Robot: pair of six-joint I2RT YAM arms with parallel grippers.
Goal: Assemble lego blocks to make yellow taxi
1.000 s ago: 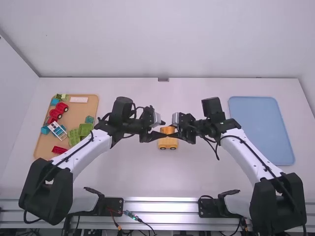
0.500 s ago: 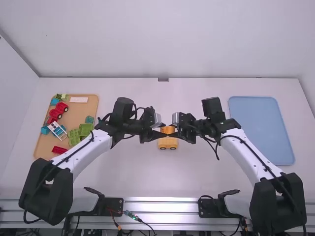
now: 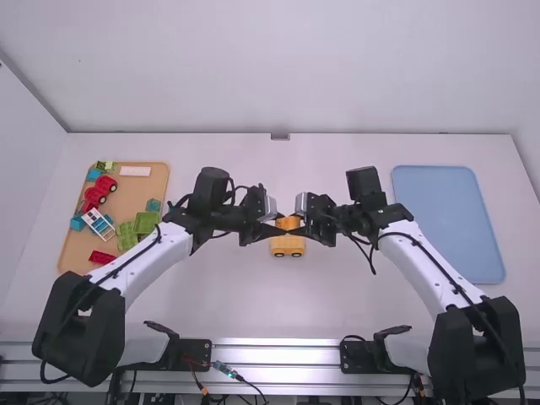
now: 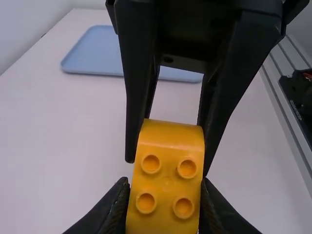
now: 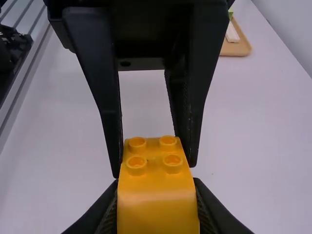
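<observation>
My left gripper (image 3: pixel 275 229) and right gripper (image 3: pixel 299 230) meet tip to tip mid-table, over yellow parts. Just beyond their fingertips shows a yellow block (image 3: pixel 288 223); on the near side is a yellow wheeled piece (image 3: pixel 287 246), and whether these touch I cannot tell. In the left wrist view, the left gripper (image 4: pixel 165 214) is shut on the sides of the yellow block (image 4: pixel 166 178), which has four studs and a rounded end. The right wrist view has the right gripper (image 5: pixel 157 214) shut on that block (image 5: pixel 156 195), with the other gripper's fingers also against its sides.
At the left lies a tan tray (image 3: pixel 126 215) with red, green and blue toy pieces, partly beside the left arm. A blue tray (image 3: pixel 447 224) lies at the right, beyond the right arm. Metal rails (image 3: pixel 278 354) run along the near edge.
</observation>
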